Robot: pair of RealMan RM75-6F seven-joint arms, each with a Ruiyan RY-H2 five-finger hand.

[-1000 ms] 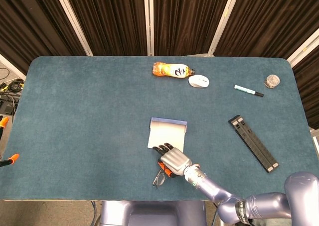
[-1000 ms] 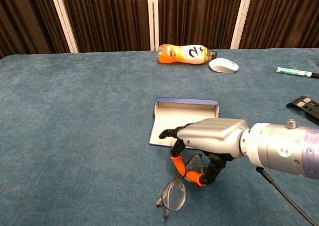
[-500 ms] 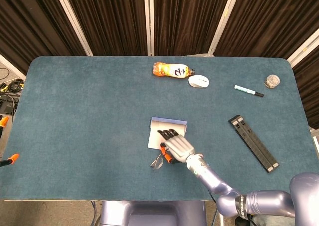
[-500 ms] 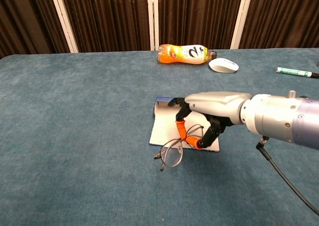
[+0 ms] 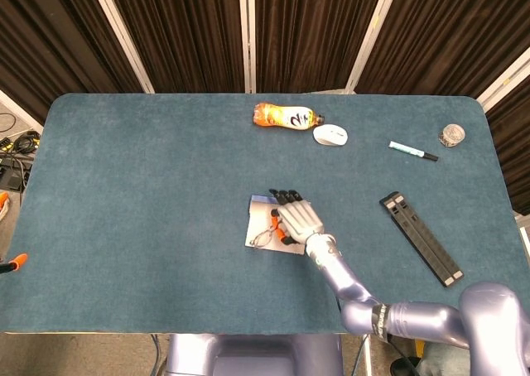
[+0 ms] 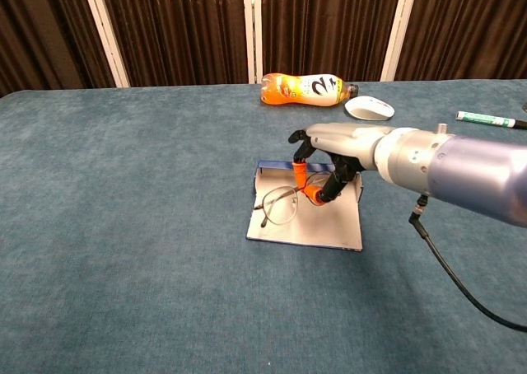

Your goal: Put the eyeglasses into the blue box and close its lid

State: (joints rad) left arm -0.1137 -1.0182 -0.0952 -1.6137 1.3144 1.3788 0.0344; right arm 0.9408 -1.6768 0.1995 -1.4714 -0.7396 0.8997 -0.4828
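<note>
The blue box [image 6: 306,230] [image 5: 253,238] lies open and flat at the table's middle, its pale inside facing up. Thin wire-framed eyeglasses [image 6: 280,206] [image 5: 263,237] hang above the box's left part. My right hand [image 6: 333,157] [image 5: 299,219] pinches them between orange-tipped fingers [image 6: 300,171], with the free lens drooping to the left. The hand hovers over the box's back half. My left hand's fingertips appear at the left edge of the head view.
An orange drink bottle [image 6: 305,89] and a white mouse [image 6: 369,108] lie at the back. A marker pen [image 6: 489,120] lies at the far right. A black folded stand [image 5: 420,237] and a small round tin [image 5: 452,134] are on the right side.
My right hand has lifted the eyeglasses off the table in front of the box and carried them away from me, so that they now hang over the open box.
</note>
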